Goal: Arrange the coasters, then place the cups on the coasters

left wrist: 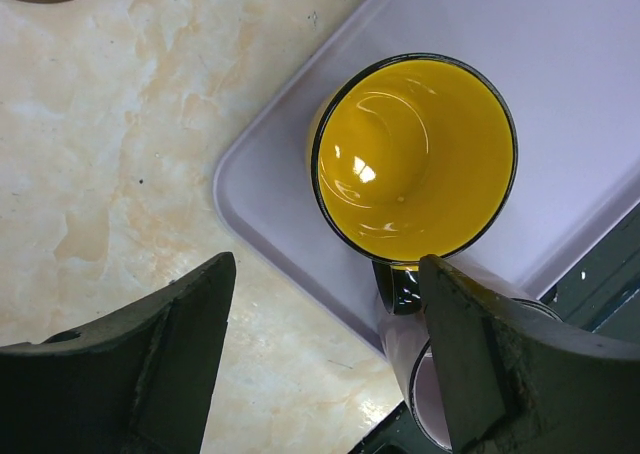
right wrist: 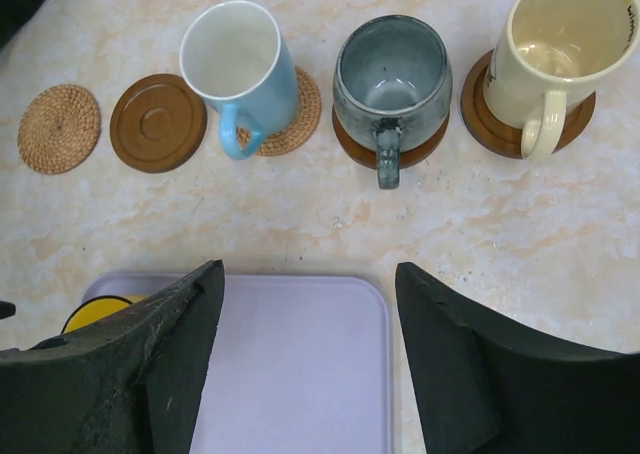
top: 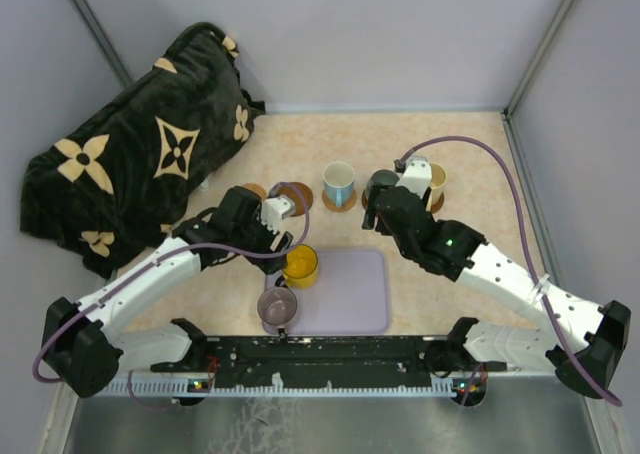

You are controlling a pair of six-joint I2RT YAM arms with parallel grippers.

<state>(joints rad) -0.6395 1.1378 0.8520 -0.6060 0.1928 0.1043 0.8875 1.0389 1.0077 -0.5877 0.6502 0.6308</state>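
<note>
Five coasters lie in a row: a bare woven one [right wrist: 60, 128], a bare brown one [right wrist: 158, 122], and three under the light blue cup [right wrist: 238, 64], the grey-green cup [right wrist: 390, 74] and the cream cup [right wrist: 560, 44]. The yellow cup [left wrist: 415, 154] stands on the far left corner of the lavender tray [left wrist: 280, 194], with the mauve cup [left wrist: 420, 374] just in front of its dark handle. My left gripper [left wrist: 328, 264] hangs open above that handle side, holding nothing. My right gripper [right wrist: 310, 269] is open and empty over the tray's far right corner [top: 383, 257].
A black blanket with tan flowers [top: 140, 164] is heaped at the back left. Grey walls close in the table on three sides. The arms' base rail [top: 320, 359] runs along the near edge, just in front of the tray.
</note>
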